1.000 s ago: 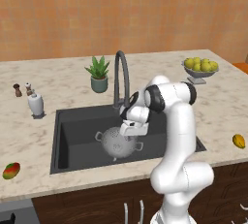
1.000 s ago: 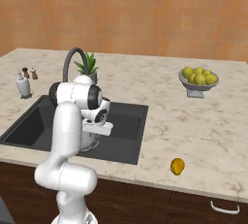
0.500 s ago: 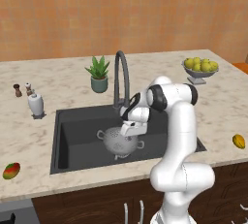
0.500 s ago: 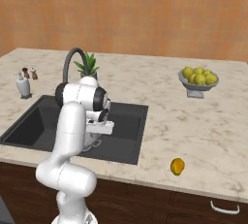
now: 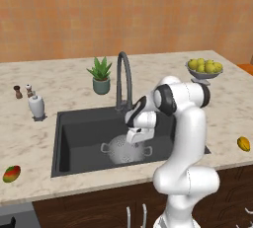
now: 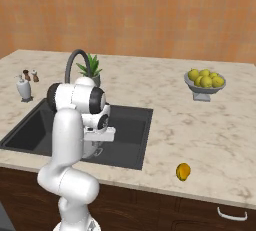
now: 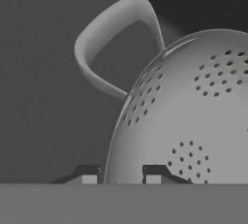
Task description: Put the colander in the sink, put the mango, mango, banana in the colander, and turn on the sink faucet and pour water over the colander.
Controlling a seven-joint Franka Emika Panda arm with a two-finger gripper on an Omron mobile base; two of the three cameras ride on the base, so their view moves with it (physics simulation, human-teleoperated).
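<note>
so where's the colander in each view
Left base view: colander low in the sink, under the gripper.
Right base view: mostly hidden behind the arm, a sliver in the sink.
Hand view: fills the right, rim between the fingertips.
Shared landmark: faucet.

White arm (image 5: 190, 138), dark joints

Colander (image 5: 127, 149) sits upright on the floor of the sink (image 5: 79, 133), toward the front edge and right of the basin's middle, perforated silver bowl with a loop handle out to either side. Faucet (image 5: 124, 80) arches up dark and slim from the sink's back edge, no water running. One mango (image 5: 12, 173) lies on the counter off the sink's front left corner, another mango (image 5: 243, 143) near the counter's front right edge
</note>
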